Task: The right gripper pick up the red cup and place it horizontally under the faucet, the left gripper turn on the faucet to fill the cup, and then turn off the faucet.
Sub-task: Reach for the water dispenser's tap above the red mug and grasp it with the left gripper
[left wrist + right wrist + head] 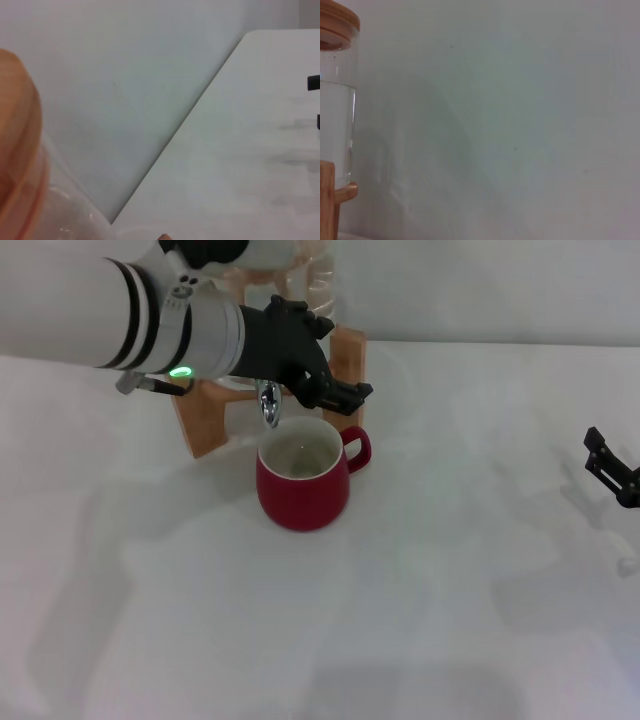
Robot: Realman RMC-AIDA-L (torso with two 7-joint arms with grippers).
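The red cup (303, 485) stands upright on the white table, its cream inside facing up and its handle turned to the right. Directly above its rim hangs the chrome spout of the faucet (269, 405). My left gripper (340, 390), a black claw with a green light on the wrist, sits over the top of the faucet and hides its lever. I cannot make out any water stream. My right gripper (615, 468) stays at the far right edge of the head view, low over the table, well away from the cup and holding nothing.
The clear water jug (335, 125) with its wooden lid (17, 150) rests in a wooden stand (205, 425) behind the cup. A plain wall rises behind the table's back edge. The white tabletop (320, 640) stretches in front of and to the right of the cup.
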